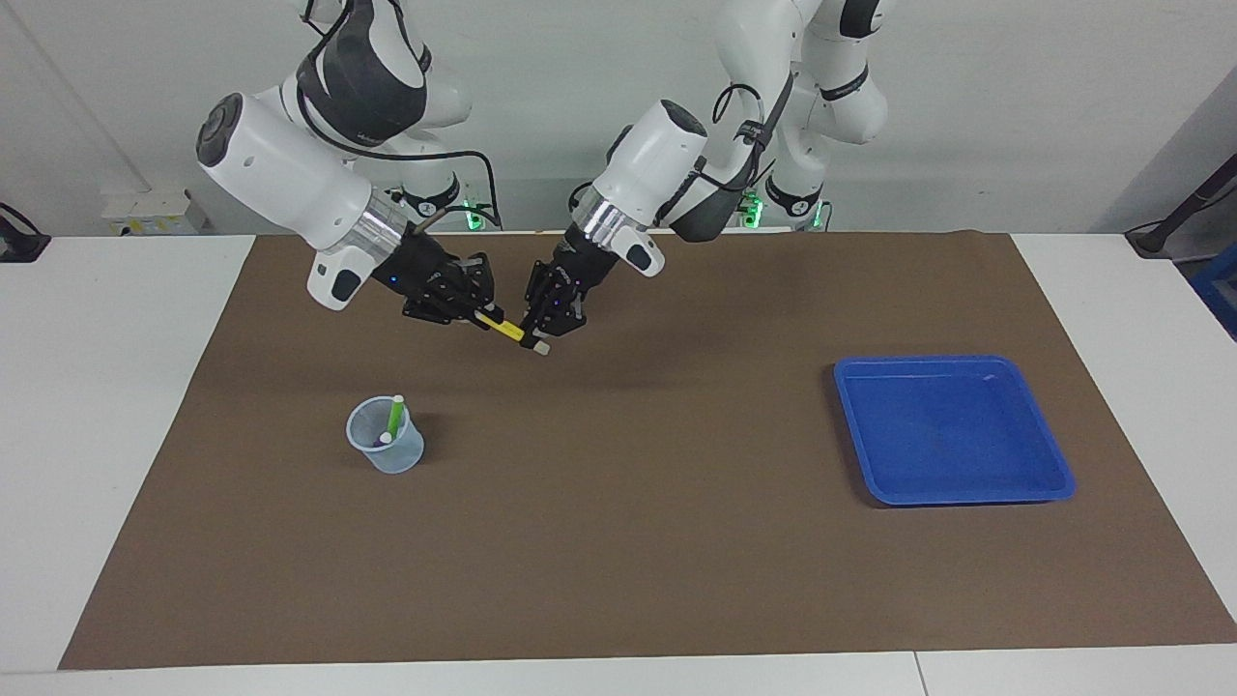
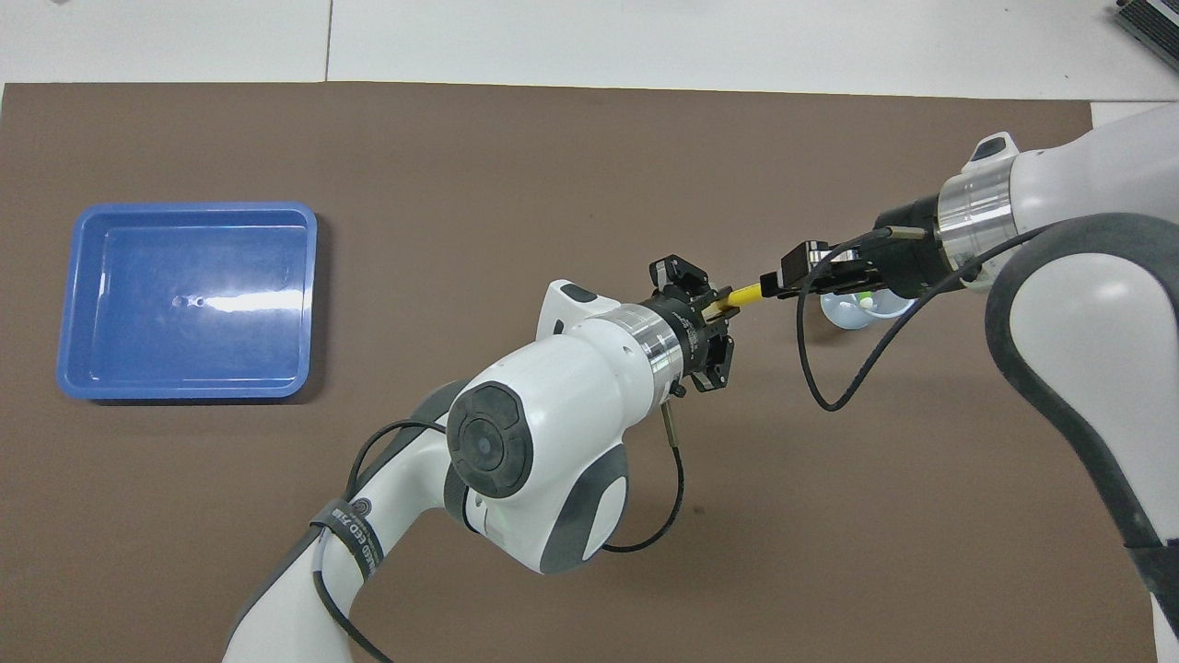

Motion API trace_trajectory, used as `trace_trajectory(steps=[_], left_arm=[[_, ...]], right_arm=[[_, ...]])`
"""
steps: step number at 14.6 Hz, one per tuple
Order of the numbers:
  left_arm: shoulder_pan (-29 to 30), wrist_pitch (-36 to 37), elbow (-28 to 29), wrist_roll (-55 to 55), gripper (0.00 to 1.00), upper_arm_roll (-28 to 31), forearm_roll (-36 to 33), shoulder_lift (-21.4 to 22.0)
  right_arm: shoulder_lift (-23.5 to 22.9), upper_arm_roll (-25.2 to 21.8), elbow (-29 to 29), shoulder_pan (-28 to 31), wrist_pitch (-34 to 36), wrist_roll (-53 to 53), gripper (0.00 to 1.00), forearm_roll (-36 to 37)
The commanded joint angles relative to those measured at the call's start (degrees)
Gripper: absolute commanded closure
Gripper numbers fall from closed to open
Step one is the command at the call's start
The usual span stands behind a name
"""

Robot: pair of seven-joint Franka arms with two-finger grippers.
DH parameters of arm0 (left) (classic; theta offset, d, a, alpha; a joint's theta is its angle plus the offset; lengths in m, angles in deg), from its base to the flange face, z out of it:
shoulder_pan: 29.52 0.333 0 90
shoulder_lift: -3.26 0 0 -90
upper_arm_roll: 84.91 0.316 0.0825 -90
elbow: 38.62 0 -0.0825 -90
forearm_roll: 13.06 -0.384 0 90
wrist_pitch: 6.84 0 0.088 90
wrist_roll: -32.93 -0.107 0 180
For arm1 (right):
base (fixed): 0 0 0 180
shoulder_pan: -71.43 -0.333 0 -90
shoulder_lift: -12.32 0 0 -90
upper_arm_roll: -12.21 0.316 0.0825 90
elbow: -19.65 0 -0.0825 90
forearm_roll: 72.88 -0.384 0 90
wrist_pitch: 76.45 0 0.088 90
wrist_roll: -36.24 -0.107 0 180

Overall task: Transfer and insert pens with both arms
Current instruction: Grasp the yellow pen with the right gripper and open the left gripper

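Yellow pen (image 1: 504, 329) hangs in the air above the brown mat (image 1: 618, 541), gripped at both ends: left gripper (image 1: 542, 332) clenched near its pale tip, right gripper (image 1: 475, 315) clamped on and hiding the other end. Clear cup (image 1: 387, 449), toward the right arm's end, holds the green pen (image 1: 394, 416); the purple pen (image 1: 384, 440) barely shows. Overhead, the right gripper covers most of the cup.

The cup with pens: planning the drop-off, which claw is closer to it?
Right. The right claw, shut on the yellow pen, hangs closest to the cup; the left claw grips the pen's other end.

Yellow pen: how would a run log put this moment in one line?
yellow pen | shut in left gripper and right gripper | handover, above mat
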Motion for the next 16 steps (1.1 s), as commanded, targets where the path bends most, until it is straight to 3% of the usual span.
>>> trace_trajectory(steps=[1,2,3,5,12,16], left_arm=[[-1.0,-1.2,1.2,-0.4,1.0,1.0,0.8,0.9],[-1.0,-1.1,1.2,-0.6,0.88,1.0,0.8,0.9],[-1.0,-1.0,1.2,-0.6,0.65,1.0,0.8,0.9],[-0.9,-0.9,0.9,-0.2,0.0,1.1,0.8,1.0],[4.1,4.4,0.9,-0.4,0.0,1.6,0.7,3.2],[13.2,13.0,0.9,-2.9,0.0,1.5,0.3,5.2]], right_arm=[[0.1,-0.2,-0.4,0.5,-0.6,2.6,1.0,0.1],[0.1,-0.2,-0.4,0.7,-0.6,3.0,1.0,0.6],[0.0,-0.1,-0.2,0.9,-0.6,3.0,1.0,1.0],[-0.2,-0.2,0.4,0.9,-0.5,3.0,1.0,1.1],[-0.6,-0.3,3.0,2.1,-0.3,3.0,1.0,13.0],[-1.1,-0.3,2.9,3.3,-2.8,3.1,1.0,23.1]])
